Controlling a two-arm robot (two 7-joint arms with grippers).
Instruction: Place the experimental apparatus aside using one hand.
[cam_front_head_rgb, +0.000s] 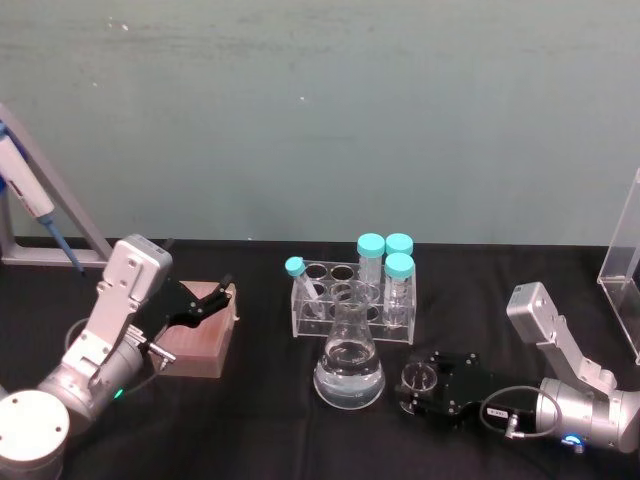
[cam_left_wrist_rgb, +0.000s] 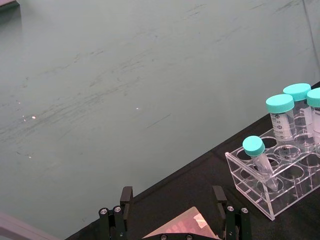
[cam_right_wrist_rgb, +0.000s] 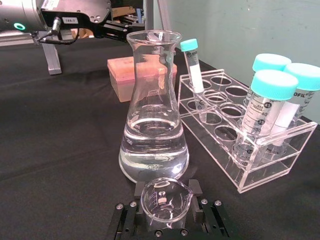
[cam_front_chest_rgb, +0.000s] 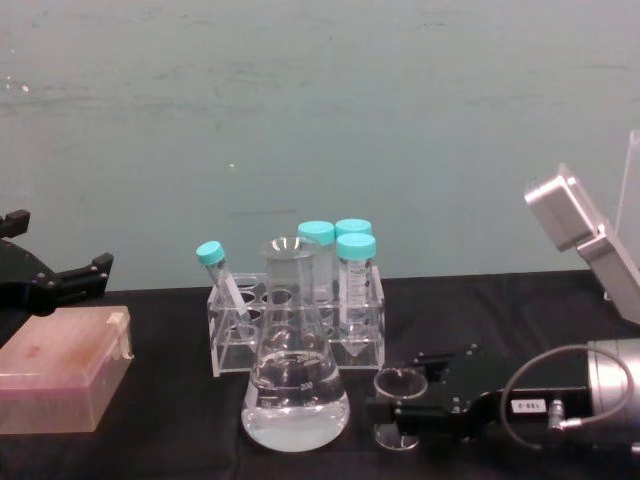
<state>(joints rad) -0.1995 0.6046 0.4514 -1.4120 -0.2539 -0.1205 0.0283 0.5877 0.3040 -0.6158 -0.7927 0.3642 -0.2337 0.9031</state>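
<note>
While the grasp is the step in hand, we list: right gripper (cam_front_head_rgb: 420, 392), low on the bench (cam_front_head_rgb: 260, 420), forearm nearly flat, jaws clamped on the small beaker (cam_front_chest_rgb: 400, 384), which stands just beside the conical flask (cam_front_head_rgb: 349, 370). Next, we judge: lift it and carry it aside, clear of the flask. Left gripper (cam_front_head_rgb: 215, 295): jaws apart, above the pink box (cam_front_head_rgb: 200, 345)

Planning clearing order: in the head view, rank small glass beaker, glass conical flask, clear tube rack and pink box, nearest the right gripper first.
1. Small glass beaker, between the right gripper's jaws.
2. Glass conical flask, just left.
3. Clear tube rack, behind the flask.
4. Pink box, far left, by left gripper.
</note>
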